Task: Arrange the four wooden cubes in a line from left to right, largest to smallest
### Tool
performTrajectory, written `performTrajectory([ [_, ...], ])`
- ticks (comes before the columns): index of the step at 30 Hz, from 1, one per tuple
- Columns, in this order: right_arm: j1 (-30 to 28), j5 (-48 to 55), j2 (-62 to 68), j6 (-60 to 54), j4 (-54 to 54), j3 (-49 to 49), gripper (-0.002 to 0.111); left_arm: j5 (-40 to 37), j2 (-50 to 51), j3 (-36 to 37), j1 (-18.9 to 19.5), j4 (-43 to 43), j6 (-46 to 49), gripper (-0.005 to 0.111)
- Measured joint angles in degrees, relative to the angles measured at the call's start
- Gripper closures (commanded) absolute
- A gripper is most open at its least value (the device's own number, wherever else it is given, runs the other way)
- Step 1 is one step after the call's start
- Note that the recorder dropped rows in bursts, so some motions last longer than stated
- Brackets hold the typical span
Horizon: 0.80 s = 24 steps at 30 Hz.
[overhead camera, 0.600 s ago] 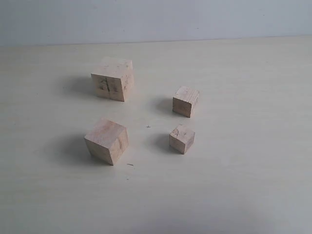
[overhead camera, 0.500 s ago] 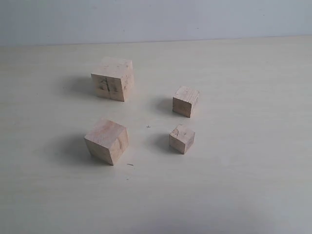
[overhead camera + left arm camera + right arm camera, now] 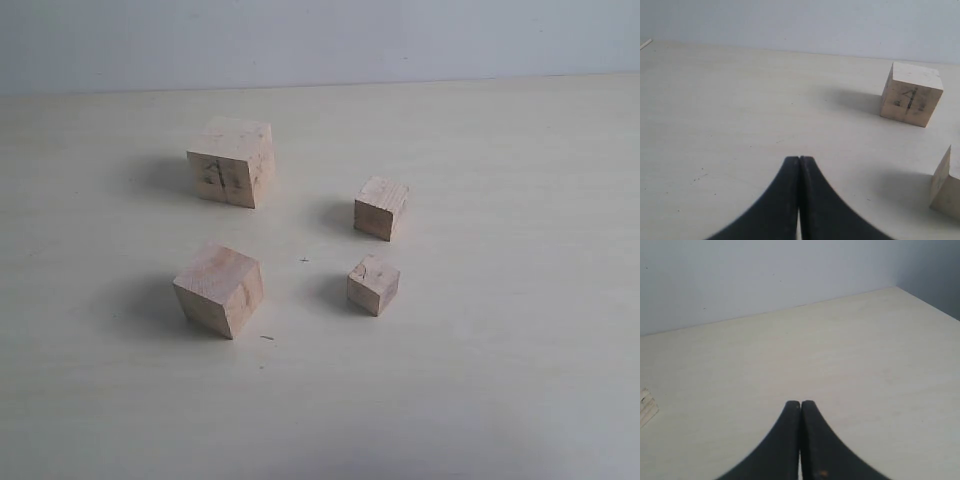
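Sorting seems unstarted, so our left pincer and right pincer hang closed, empty; the largest cube stands ahead of the left, well apart.

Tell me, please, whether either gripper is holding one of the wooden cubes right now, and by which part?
Nothing is held: the left gripper and the right gripper are both shut with nothing between their jaws.

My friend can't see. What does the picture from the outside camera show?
Four pale wooden cubes stand apart on a light table, two by two, not lined up. Left: the largest cube, dark-scribbled, behind the second-largest cube. Right: the third-largest cube behind the smallest cube.
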State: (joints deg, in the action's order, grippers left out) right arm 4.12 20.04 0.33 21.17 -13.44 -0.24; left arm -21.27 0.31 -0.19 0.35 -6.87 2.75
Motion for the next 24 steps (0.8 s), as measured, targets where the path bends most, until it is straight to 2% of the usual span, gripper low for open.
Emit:
performTrajectory([
  [9,0.0,-1.9,0.0,0.0,-3.1,0.0,0.108,0.1,0.0,0.0,0.0,0.0,0.0,0.107],
  [15,0.0,-18.2,0.0,-0.2,-6.2,0.0,0.108,0.1,0.0,0.0,0.0,0.0,0.0,0.107],
  [24,0.0,-39.3,0.0,-6.5,-6.8,0.0,0.108,0.1,0.0,0.0,0.0,0.0,0.0,0.107],
])
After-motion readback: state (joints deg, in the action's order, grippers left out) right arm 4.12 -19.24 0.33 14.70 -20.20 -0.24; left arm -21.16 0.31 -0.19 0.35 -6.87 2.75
